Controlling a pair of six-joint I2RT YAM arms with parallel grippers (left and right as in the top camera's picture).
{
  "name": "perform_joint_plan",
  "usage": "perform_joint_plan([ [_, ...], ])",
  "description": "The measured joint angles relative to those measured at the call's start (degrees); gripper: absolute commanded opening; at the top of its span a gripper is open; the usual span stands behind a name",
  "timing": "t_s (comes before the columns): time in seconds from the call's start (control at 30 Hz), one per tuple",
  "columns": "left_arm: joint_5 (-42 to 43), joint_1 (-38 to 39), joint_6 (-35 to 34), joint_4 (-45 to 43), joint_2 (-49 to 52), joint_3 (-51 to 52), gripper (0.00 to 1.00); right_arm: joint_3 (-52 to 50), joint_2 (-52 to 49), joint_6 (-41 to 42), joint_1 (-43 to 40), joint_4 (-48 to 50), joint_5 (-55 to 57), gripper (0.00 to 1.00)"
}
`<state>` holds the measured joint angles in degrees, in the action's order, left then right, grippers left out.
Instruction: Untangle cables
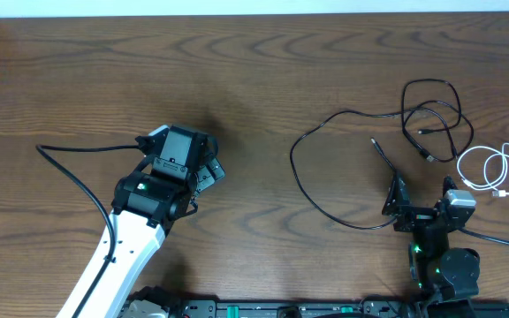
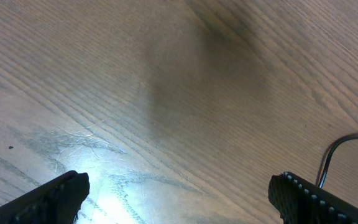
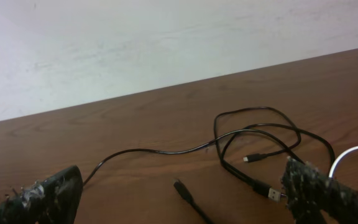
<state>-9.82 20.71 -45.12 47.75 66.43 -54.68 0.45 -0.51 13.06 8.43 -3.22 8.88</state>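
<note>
The black cable (image 1: 325, 124) lies on the table at right: a wide curve with a bunch of loops (image 1: 431, 110) at the far right. In the right wrist view its loops (image 3: 253, 134) and plug ends show, with one plug (image 3: 182, 186) between the fingers and a USB plug (image 3: 272, 191) next to the right finger. The white cable (image 1: 493, 168) is coiled apart at the right edge, and a bit of it shows in the right wrist view (image 3: 353, 154). My right gripper (image 1: 420, 199) (image 3: 182, 186) is open and empty, well above the table. My left gripper (image 1: 186, 152) (image 2: 179, 193) is open and empty over bare wood.
The wooden table (image 1: 263, 71) fills the view. A thick black arm cable (image 1: 69, 168) runs left of the left arm. A thin black cord shows at the right of the left wrist view. A pale wall (image 3: 166, 43) stands beyond the table's far edge.
</note>
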Motion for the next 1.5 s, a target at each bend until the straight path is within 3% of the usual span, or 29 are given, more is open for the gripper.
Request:
perform_joint_plan([
  [1.5,0.0,0.0,0.0,1.01,-1.09,0.0,0.98,0.0,0.0,0.0,-2.86,0.0,-0.04,0.99],
])
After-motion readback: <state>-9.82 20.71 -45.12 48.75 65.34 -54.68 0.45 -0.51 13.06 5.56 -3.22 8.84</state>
